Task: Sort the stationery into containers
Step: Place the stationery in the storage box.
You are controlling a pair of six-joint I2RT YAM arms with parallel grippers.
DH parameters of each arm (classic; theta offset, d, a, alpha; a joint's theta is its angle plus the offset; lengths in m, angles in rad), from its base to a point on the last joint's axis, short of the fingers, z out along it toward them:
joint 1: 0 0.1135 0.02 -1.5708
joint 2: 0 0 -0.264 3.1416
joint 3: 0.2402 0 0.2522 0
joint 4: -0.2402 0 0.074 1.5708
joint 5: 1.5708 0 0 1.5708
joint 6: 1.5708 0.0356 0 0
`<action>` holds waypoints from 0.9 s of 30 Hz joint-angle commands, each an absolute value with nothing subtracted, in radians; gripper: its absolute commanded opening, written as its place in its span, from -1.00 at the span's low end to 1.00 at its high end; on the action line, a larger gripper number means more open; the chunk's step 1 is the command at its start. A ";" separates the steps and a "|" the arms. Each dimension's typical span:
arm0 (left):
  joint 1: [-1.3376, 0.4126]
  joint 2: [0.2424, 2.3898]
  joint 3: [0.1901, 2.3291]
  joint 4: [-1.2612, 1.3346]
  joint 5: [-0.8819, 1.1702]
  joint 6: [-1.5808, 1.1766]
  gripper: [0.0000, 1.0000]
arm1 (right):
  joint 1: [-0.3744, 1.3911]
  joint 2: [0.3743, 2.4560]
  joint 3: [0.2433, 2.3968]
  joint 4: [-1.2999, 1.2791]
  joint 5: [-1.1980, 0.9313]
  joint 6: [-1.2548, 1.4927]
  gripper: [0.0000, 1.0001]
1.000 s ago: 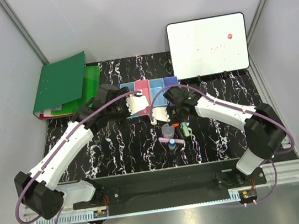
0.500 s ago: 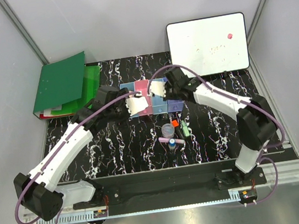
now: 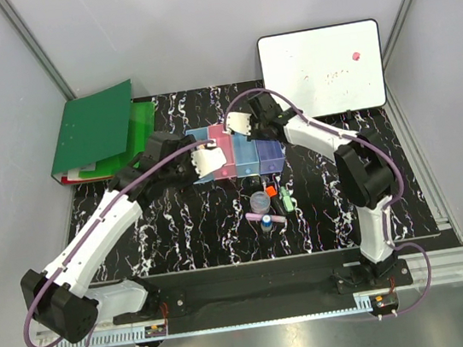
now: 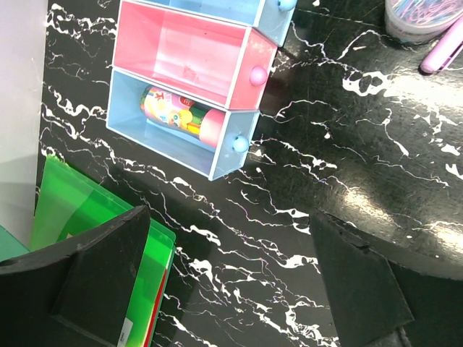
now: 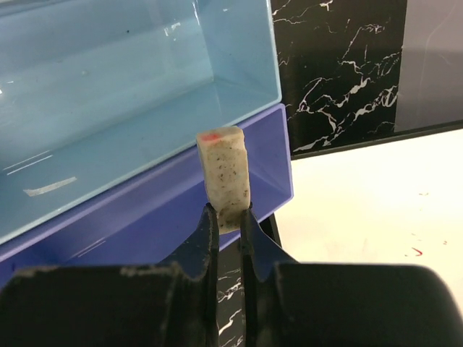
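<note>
My right gripper (image 5: 228,215) is shut on a white speckled eraser (image 5: 224,170) with a pink-red end, held upright above the violet-blue container (image 5: 278,170), next to a light blue container (image 5: 130,87). From the top view the right gripper (image 3: 240,126) hangs over the far end of the row of containers (image 3: 267,153). My left gripper (image 4: 231,282) stands open and empty over the bare table, near a light blue container (image 4: 221,152) that holds a colourful stick (image 4: 181,114), and an empty pink container (image 4: 195,61). A pink marker (image 3: 265,218), green pen (image 3: 287,203), orange-capped stick (image 3: 271,192) and clear round piece (image 3: 259,201) lie in front of the row.
Green binders (image 3: 96,128) lie at the back left, and one edge (image 4: 94,231) is close under my left finger. A whiteboard (image 3: 321,59) leans at the back right, just behind the violet-blue container. The black marbled table (image 3: 179,232) reaches to the walls.
My right arm has swung from near the loose items back over the containers, carrying the eraser. The left arm has hardly moved.
</note>
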State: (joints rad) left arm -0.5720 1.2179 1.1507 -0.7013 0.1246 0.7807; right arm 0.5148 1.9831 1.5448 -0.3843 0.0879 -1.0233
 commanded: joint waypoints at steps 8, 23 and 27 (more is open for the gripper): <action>-0.551 1.212 1.147 -0.658 0.133 0.782 0.98 | 0.465 1.977 1.542 -0.307 0.112 -1.028 -0.93; -0.551 1.218 1.146 -0.655 0.138 0.772 0.98 | 0.462 1.974 1.519 -0.287 0.133 -1.034 -0.13; -0.551 1.221 1.150 -0.653 0.141 0.769 0.98 | 0.460 1.960 1.513 -0.281 0.138 -1.034 -0.12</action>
State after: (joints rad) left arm -0.5560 1.2194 1.1507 -0.7006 0.1272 0.7799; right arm 0.4583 2.0026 1.5173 -0.3244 0.1162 -1.0302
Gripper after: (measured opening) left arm 0.987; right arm 0.437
